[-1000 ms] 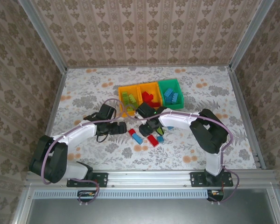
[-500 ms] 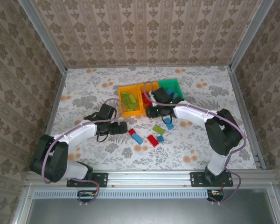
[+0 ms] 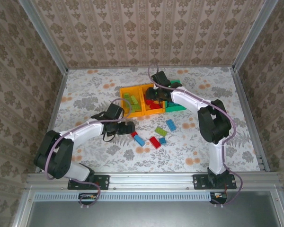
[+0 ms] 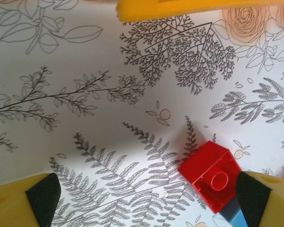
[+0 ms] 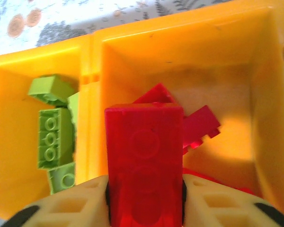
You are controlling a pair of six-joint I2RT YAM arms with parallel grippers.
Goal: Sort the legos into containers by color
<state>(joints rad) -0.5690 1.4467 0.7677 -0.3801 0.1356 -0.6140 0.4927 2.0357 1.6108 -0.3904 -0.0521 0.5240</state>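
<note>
Three containers stand in a row: a left orange bin [image 3: 131, 105] with lime legos [image 5: 52, 137], a middle orange bin [image 5: 189, 56] with red legos [image 5: 199, 125], and a green bin [image 3: 176, 105]. My right gripper [image 3: 151, 96] hangs over the middle orange bin, shut on a red lego [image 5: 144, 156] that stands upright between its pads. My left gripper [image 3: 128, 128] is low over the table and open, its fingers [image 4: 253, 191] wide apart. A small red lego [image 4: 210, 175] lies just inside the right finger, with a blue lego [image 4: 231, 215] beside it.
Loose legos lie in front of the bins: blue [image 3: 139, 140], red [image 3: 155, 142], a small blue [image 3: 163, 140], lime [image 3: 160, 131] and blue [image 3: 171, 125]. The left orange bin's edge [image 4: 180, 7] is just ahead of my left gripper. Walls enclose the flowered table [image 3: 85, 94].
My right arm rose from the loose legos and swung back over the middle orange bin with the red lego. My left gripper edged right toward the small red lego.
</note>
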